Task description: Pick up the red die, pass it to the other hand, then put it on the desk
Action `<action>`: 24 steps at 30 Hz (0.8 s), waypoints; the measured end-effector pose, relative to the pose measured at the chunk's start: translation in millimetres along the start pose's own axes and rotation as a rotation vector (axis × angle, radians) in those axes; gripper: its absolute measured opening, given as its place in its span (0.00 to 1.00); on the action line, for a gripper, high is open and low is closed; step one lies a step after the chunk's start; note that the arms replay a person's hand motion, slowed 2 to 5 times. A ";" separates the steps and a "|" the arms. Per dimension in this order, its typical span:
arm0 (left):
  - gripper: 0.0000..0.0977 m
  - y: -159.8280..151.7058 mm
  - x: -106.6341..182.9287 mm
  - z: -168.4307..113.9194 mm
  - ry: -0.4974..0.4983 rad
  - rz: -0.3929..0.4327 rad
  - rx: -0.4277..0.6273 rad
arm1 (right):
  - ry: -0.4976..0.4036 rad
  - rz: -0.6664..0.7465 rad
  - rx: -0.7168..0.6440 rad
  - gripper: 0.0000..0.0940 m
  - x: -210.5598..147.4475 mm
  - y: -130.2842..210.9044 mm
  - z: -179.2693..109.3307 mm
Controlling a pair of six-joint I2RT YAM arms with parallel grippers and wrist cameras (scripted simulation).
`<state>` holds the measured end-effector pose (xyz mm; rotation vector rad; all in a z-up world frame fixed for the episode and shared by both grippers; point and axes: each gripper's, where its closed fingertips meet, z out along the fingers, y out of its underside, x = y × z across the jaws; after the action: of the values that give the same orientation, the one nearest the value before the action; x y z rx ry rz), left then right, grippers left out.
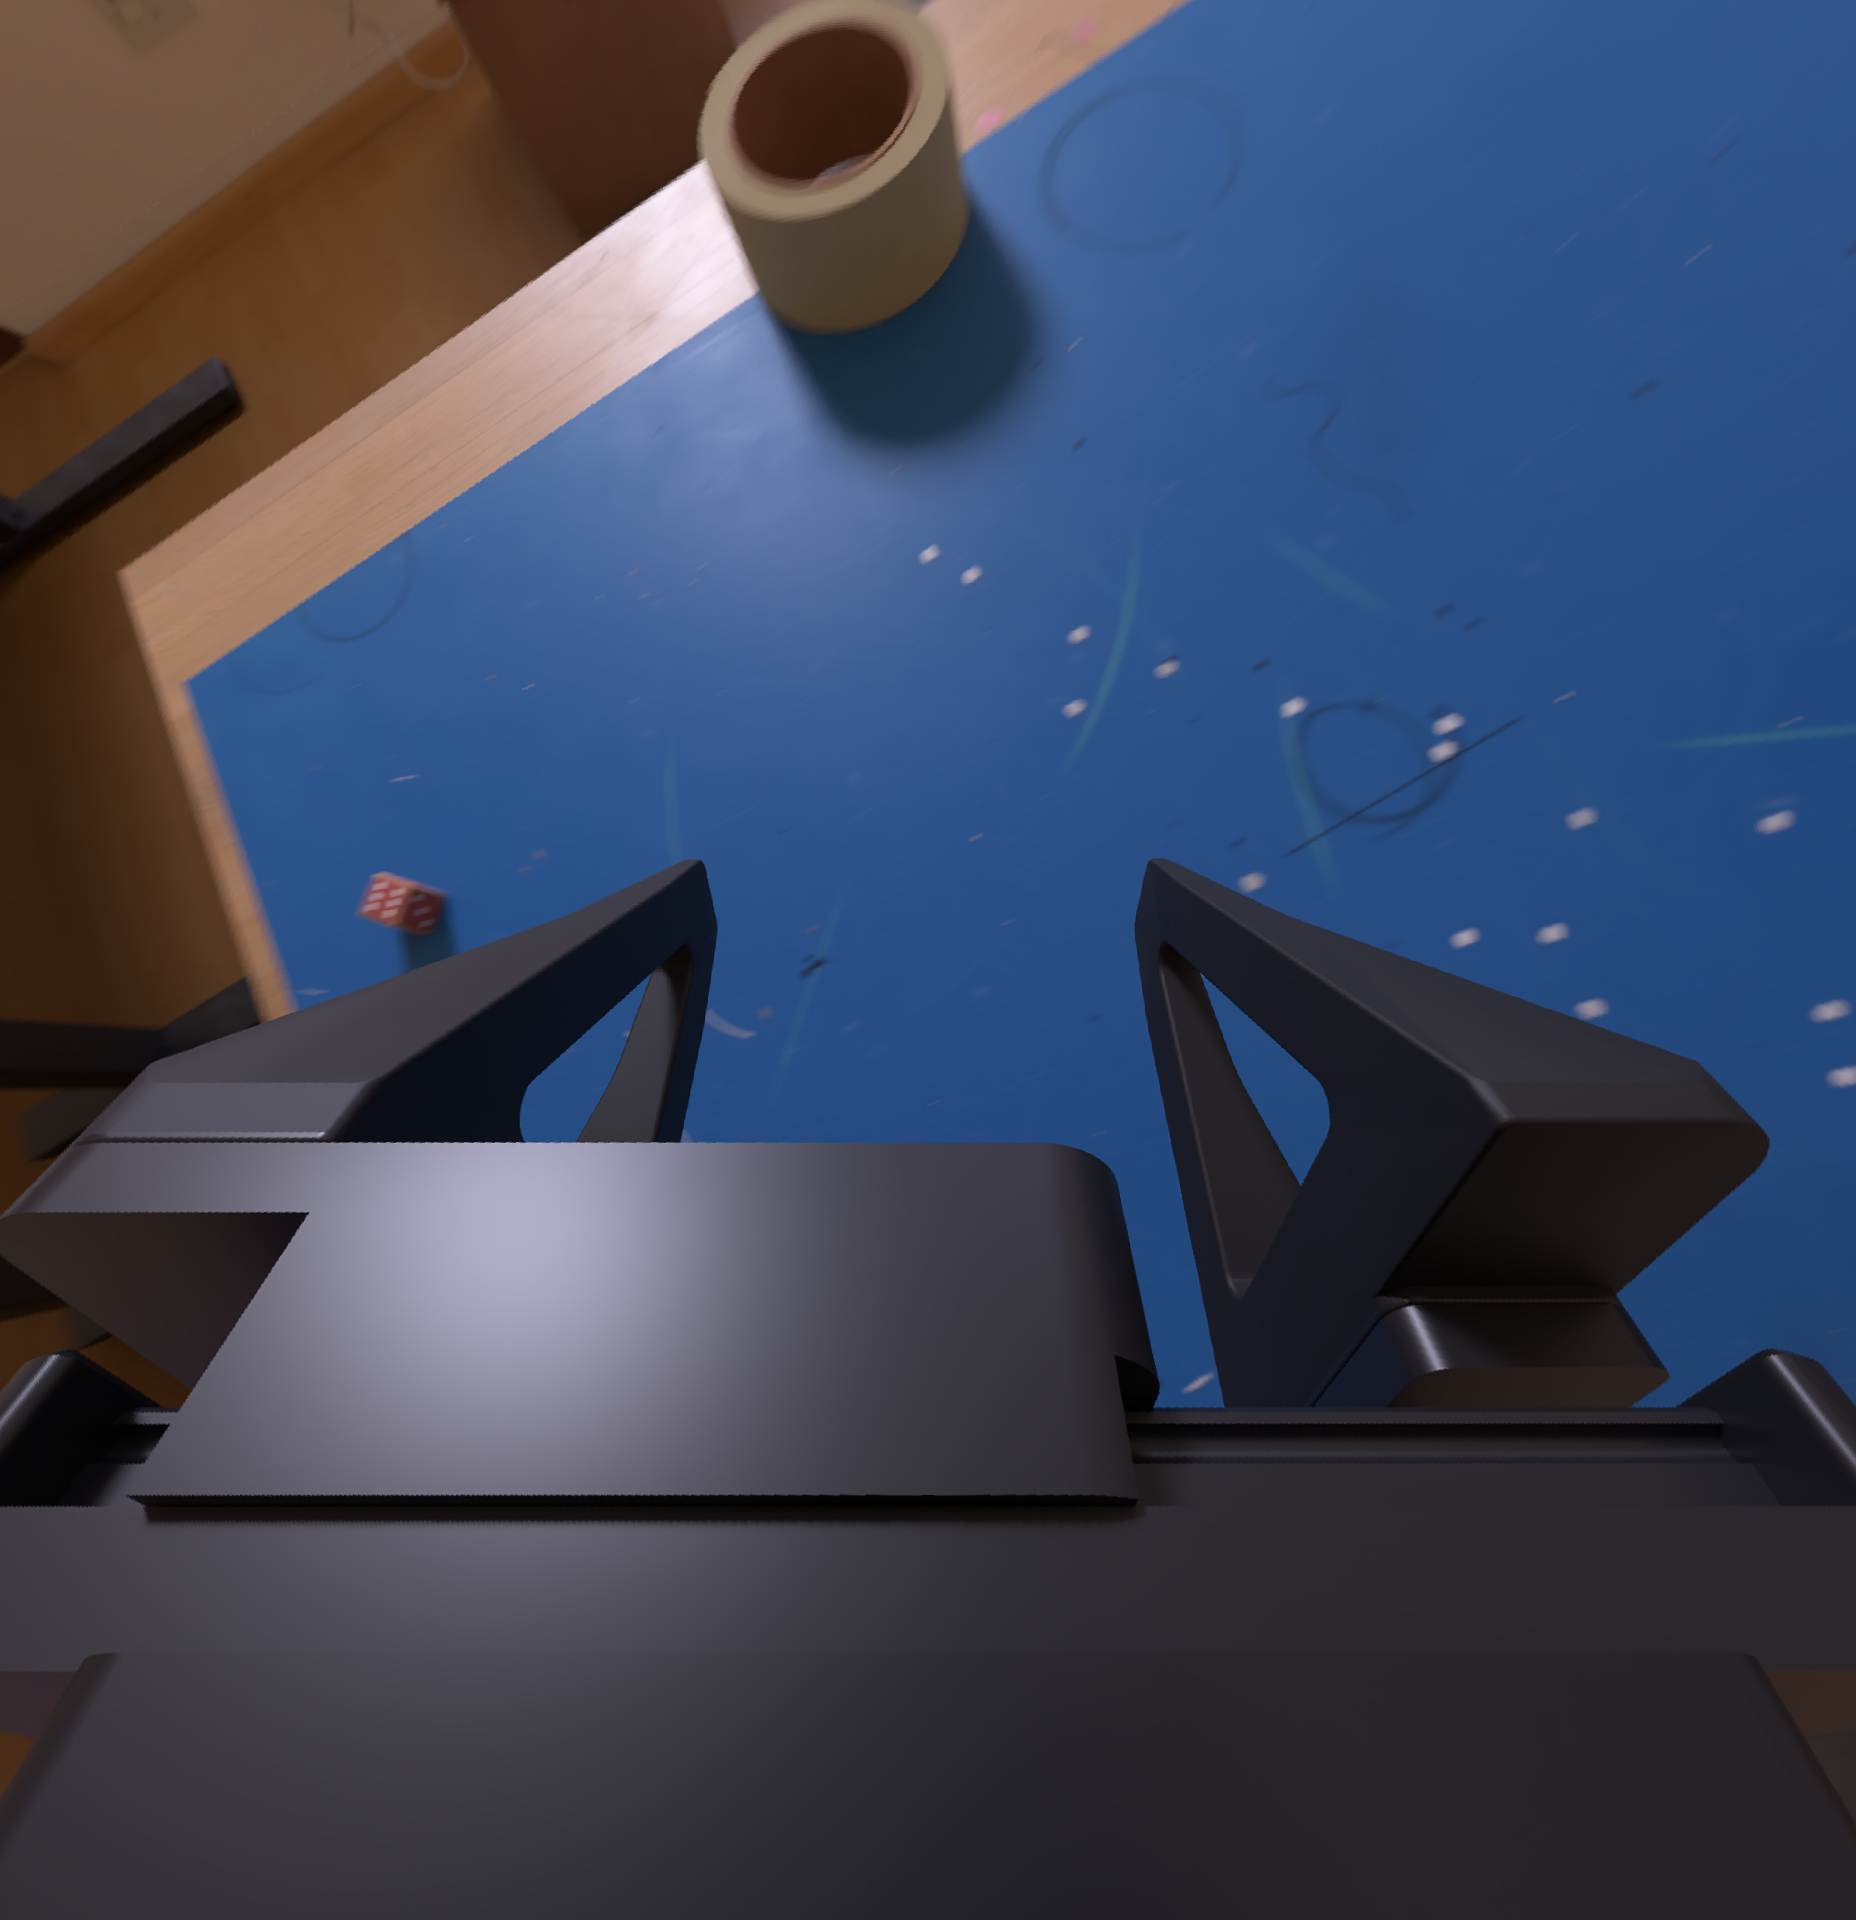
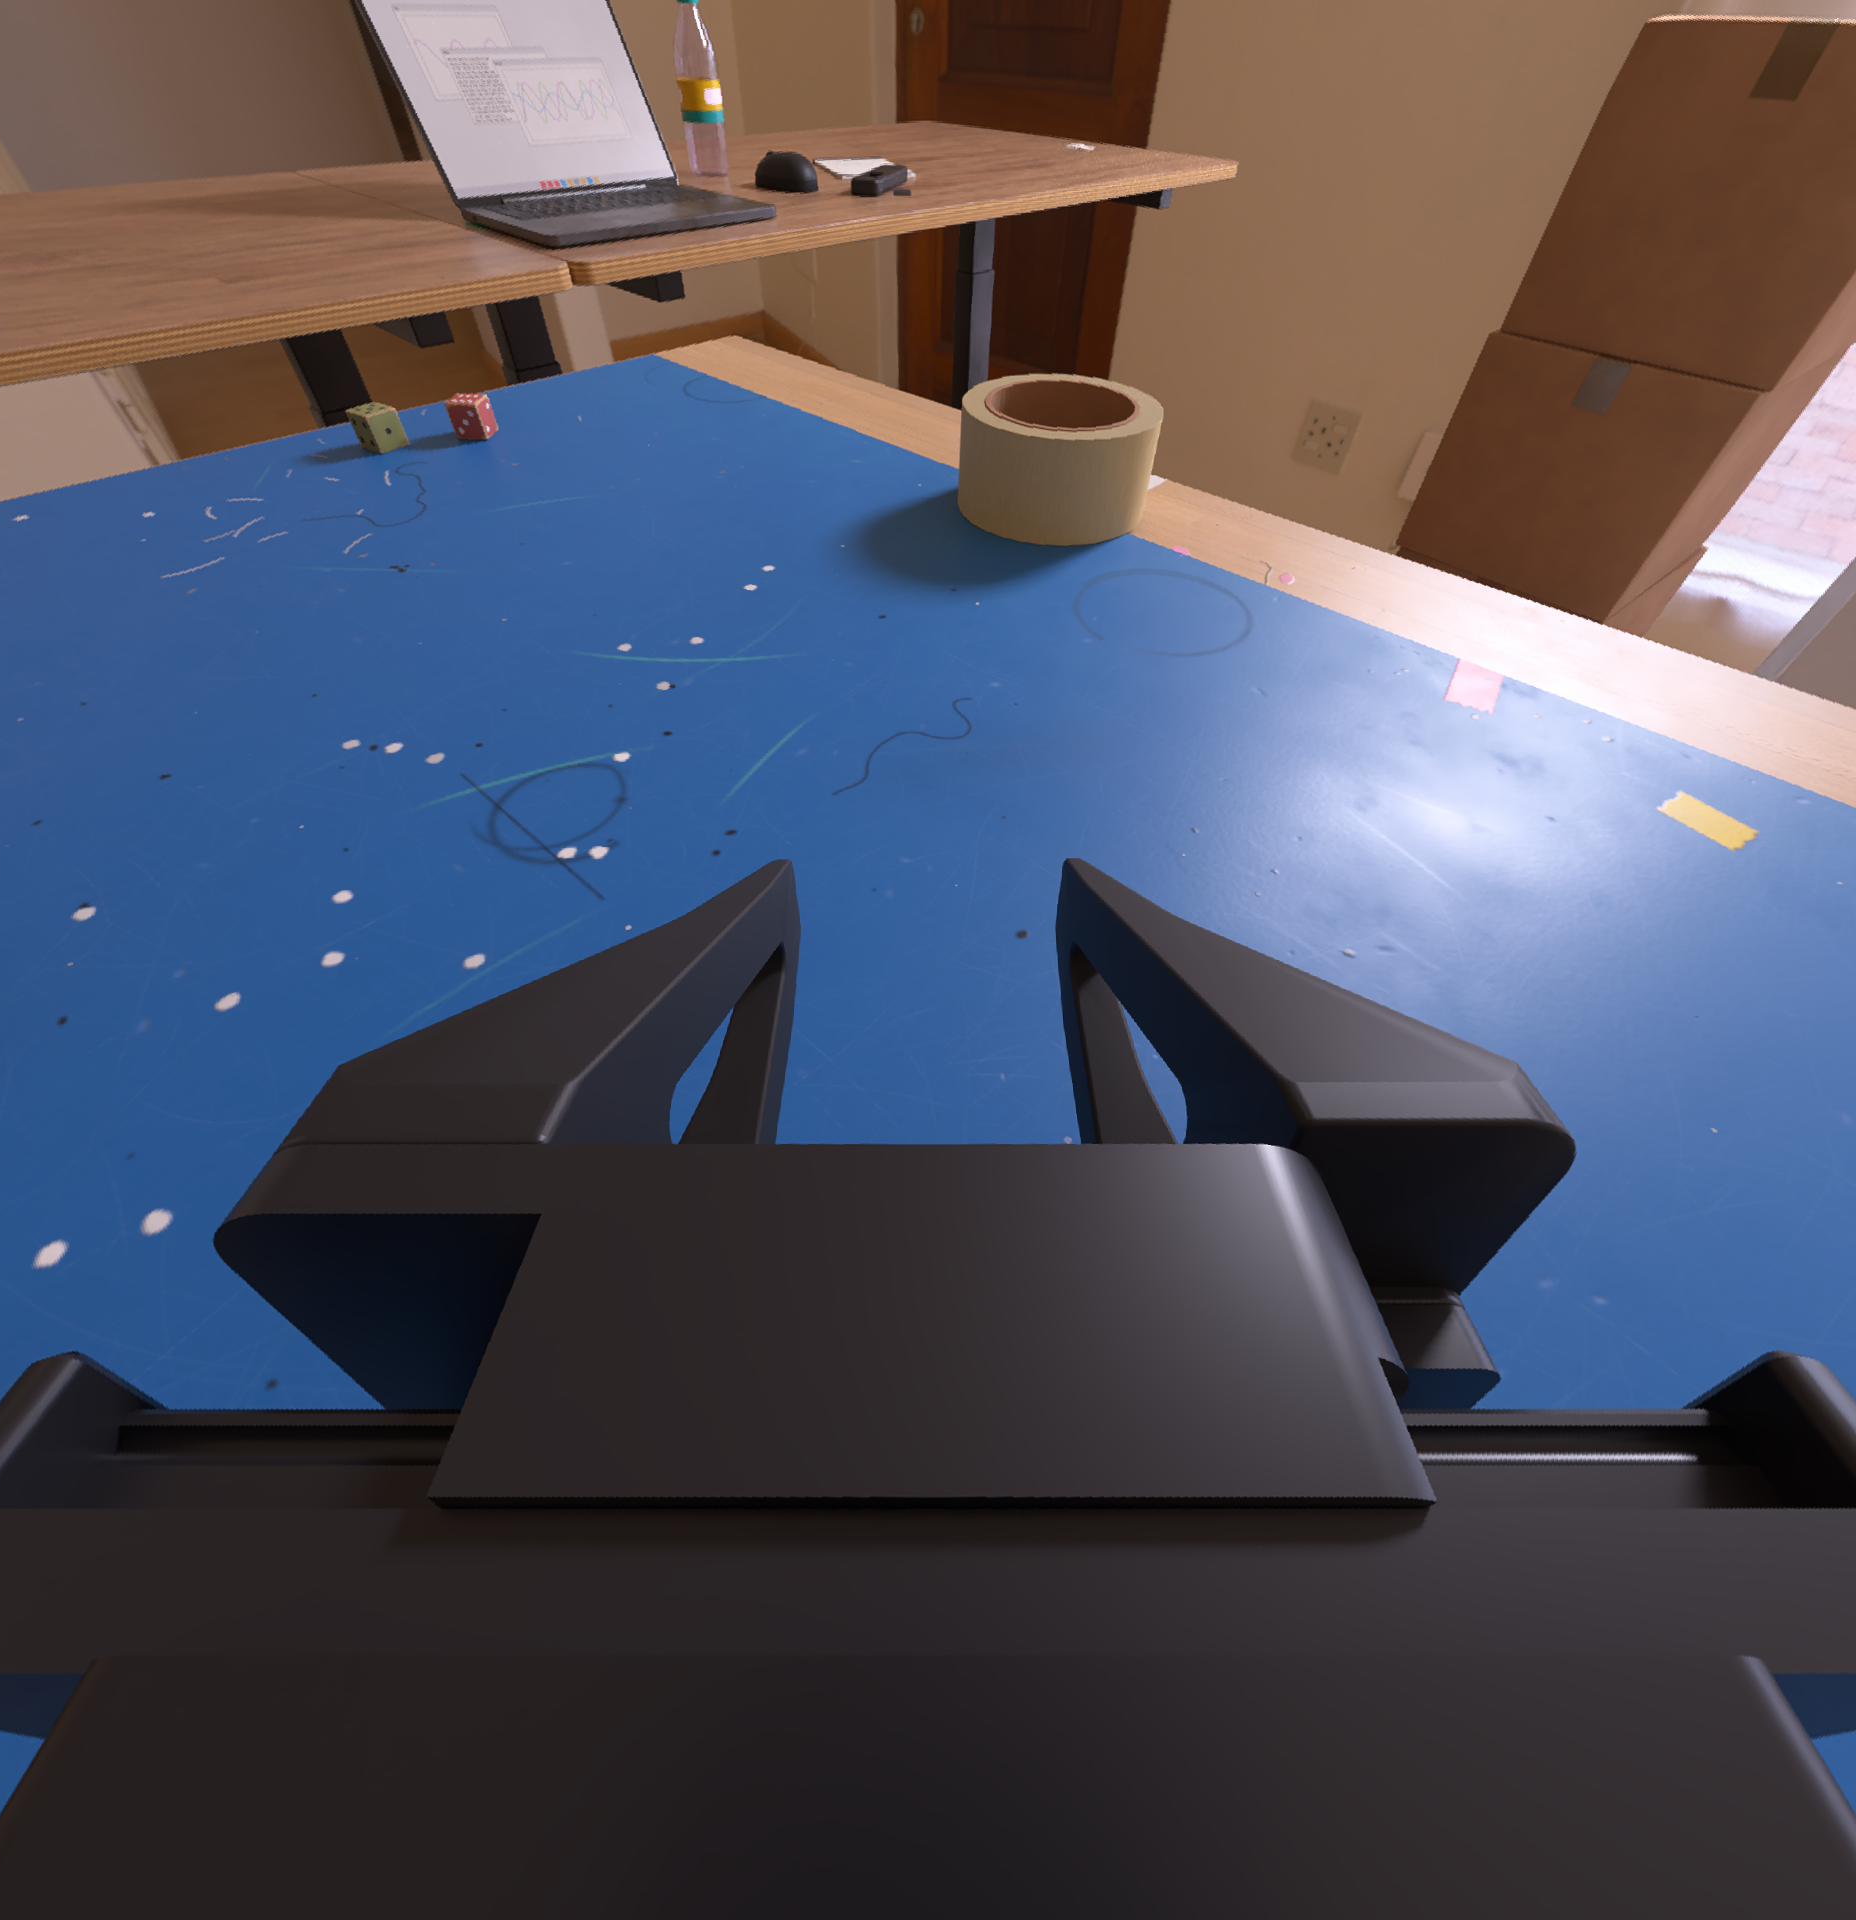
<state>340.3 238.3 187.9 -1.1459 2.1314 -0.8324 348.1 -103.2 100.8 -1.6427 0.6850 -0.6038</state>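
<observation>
The red die (image 1: 400, 902) lies on the blue desk mat (image 1: 903, 675) near its left edge, to the left of and beyond my left gripper (image 1: 924, 883), which is open, empty and above the mat. In the right wrist view the red die (image 2: 472, 416) sits at the far left of the mat (image 2: 1319, 883), next to a green die (image 2: 377, 427). My right gripper (image 2: 926, 883) is open and empty, well short of both dice.
A roll of beige tape (image 1: 836, 166) stands at the mat's far edge; it also shows in the right wrist view (image 2: 1057, 459). The wooden desk rim (image 1: 436, 416) borders the mat. Behind stand another desk with a laptop (image 2: 550, 125), a bottle (image 2: 700, 94) and cardboard boxes (image 2: 1651, 343).
</observation>
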 end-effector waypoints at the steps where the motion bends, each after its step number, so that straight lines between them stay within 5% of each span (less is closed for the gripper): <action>1: 0.71 1.5 -11.6 1.6 -0.018 0.027 -0.036 | -0.002 0.000 0.000 0.45 -0.4 0.0 0.0; 11: 0.72 25.5 -109.9 50.0 -0.064 0.253 -0.352 | -0.016 -0.001 -0.009 0.45 -3.1 2.1 0.4; 24: 0.71 71.5 -187.5 130.7 -0.037 0.344 -0.673 | -0.041 -0.034 -0.013 0.44 -10.3 1.1 4.5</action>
<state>486.5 398.7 86.8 -1.0229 2.5559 0.0805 344.0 -92.9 98.8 -1.6777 0.6337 -0.5900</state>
